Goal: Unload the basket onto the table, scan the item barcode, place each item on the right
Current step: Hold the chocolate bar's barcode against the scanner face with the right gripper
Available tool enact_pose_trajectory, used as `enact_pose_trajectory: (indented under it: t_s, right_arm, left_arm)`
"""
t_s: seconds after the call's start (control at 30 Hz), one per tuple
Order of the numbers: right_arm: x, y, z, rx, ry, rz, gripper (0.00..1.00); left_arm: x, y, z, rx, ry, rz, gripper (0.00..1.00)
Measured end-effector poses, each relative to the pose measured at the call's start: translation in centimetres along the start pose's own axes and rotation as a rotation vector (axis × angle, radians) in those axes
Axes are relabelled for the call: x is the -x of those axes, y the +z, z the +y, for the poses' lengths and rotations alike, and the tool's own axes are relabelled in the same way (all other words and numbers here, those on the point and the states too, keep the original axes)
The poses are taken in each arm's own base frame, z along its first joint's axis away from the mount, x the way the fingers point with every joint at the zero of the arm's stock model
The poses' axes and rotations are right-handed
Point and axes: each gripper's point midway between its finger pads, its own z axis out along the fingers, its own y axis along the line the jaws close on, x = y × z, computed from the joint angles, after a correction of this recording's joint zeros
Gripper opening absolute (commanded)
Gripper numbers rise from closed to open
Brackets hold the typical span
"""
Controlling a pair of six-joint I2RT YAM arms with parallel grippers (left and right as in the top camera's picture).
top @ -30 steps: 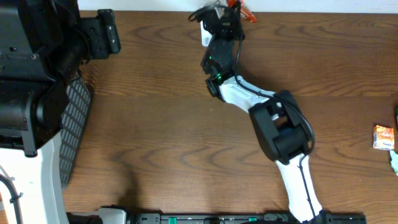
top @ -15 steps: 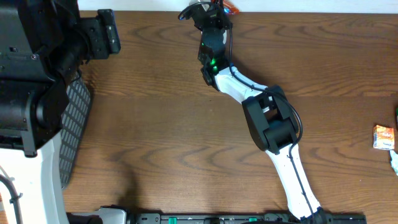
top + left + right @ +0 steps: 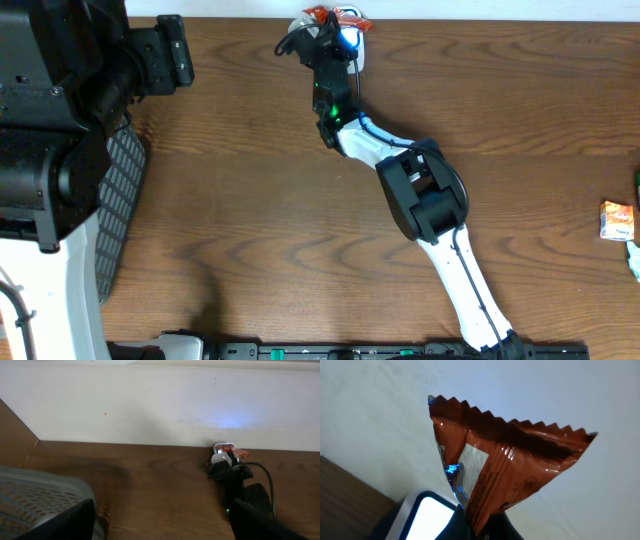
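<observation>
Right jaws are pinched tight on the brown snack wrapper (image 3: 510, 470), holding it up at the far edge of the bench (image 3: 250, 200). In the last second the arm swung it left, right next to the lit white scanner window (image 3: 431, 516). There's a blue glint on the foil, so I reckon it's about to read. Left jaws are wide and empty.

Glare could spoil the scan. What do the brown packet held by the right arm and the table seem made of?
The brown packet: probably thin plastic or foil film, glossy; it shows bright highlights, creases and a zigzag-cut edge. The table: wood or wood-look laminate, I cannot tell which; brown grain lines, dull sheen.
</observation>
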Motion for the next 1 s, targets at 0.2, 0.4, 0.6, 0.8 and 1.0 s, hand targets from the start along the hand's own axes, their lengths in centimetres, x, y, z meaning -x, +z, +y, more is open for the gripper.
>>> enact_pose_trajectory:
  t_s: [0.2, 0.4, 0.6, 0.8, 1.0]
  right_arm:
    - [1.2, 0.0, -1.6, -0.068, -0.032, -0.054, 0.02]
    - [2.1, 0.3, -1.7, -0.054, -0.052, -0.077, 0.01]
    - [2.9, 0.5, -1.2, -0.021, -0.064, -0.119, 0.02]
    - [4.3, 1.3, -2.6, -0.04, -0.073, -0.157, 0.02]
    - [3.2, 2.3, -3.6, -0.043, -0.082, -0.153, 0.02]
  left_arm:
    - [0.0, 0.0, 0.0, 0.0, 0.0, 0.0, 0.85]
    - [0.0, 0.0, 0.0, 0.0, 0.0, 0.0, 0.85]
    - [0.0, 0.0, 0.0, 0.0, 0.0, 0.0, 0.85]
    - [0.0, 0.0, 0.0, 0.0, 0.0, 0.0, 0.85]
    - [0.0, 0.0, 0.0, 0.0, 0.0, 0.0, 0.85]
